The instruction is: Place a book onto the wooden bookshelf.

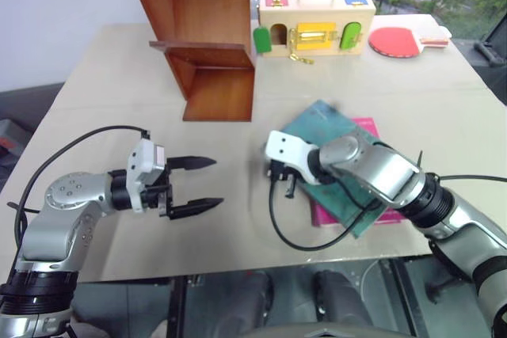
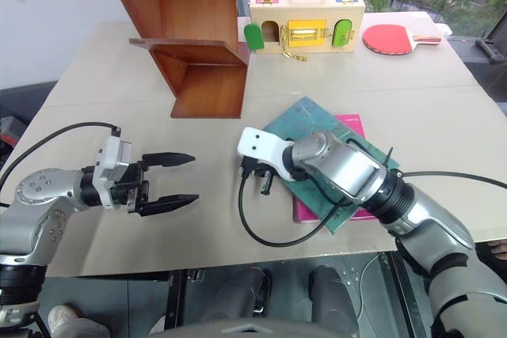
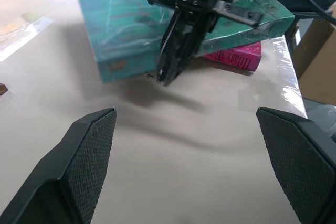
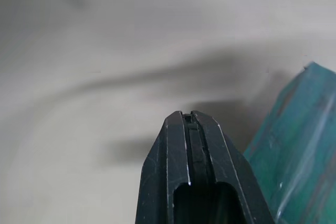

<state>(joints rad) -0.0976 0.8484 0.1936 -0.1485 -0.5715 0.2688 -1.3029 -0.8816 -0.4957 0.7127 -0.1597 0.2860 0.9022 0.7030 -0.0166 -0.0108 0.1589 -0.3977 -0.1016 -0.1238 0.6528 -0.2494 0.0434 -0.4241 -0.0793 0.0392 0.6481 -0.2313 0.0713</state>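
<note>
meanwhile, at the table (image 1: 103, 77):
book: the teal book (image 1: 333, 128) lies flat atop a pink book (image 1: 366, 126), near the table's front edge.
bookshelf: the wooden bookshelf (image 1: 207, 37) stands well apart at the back, beside a pale box (image 1: 315, 21) and a red paddle (image 1: 396, 41).
left gripper (image 1: 196, 186): fingers spread wide, holding nothing, pointing toward the book.
right gripper (image 3: 165, 74): fingers pressed together, empty, tips at the teal book's near edge.

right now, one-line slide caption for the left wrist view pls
Open left pincer faces the shut right pincer at the edge of the teal book, stacked on a pink book.
</note>
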